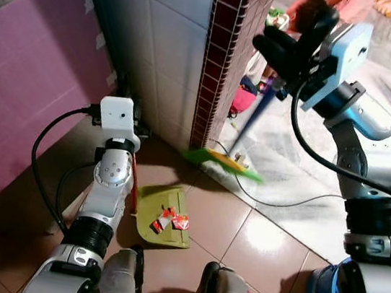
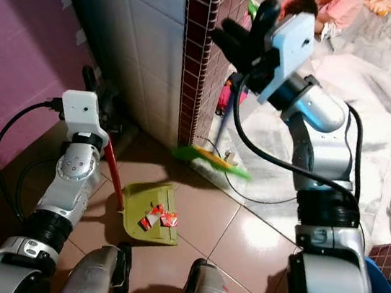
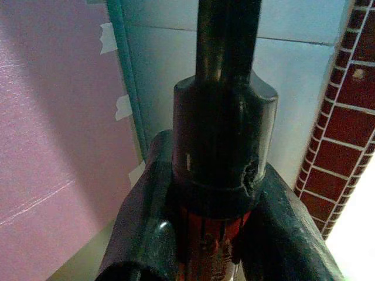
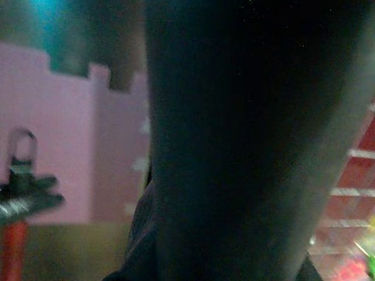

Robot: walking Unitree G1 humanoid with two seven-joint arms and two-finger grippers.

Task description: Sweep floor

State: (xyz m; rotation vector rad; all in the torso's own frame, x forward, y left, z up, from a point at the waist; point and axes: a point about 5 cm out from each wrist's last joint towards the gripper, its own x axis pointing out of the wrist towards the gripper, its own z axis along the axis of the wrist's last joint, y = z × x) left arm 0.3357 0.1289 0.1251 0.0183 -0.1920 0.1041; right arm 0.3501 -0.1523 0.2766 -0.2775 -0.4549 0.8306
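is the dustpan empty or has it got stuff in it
Not empty: red and white scraps lie on the green dustpan, which rests flat on the floor tiles.

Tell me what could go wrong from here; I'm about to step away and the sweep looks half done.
1. A black cable lies on the floor right by the broom head; another stroke could snag it.
2. The red scraps sit loose on the green dustpan, whose red handle the left pincer grips; a tilt might spill them.
3. A person sits beyond the right pincer, near the broom's swing.
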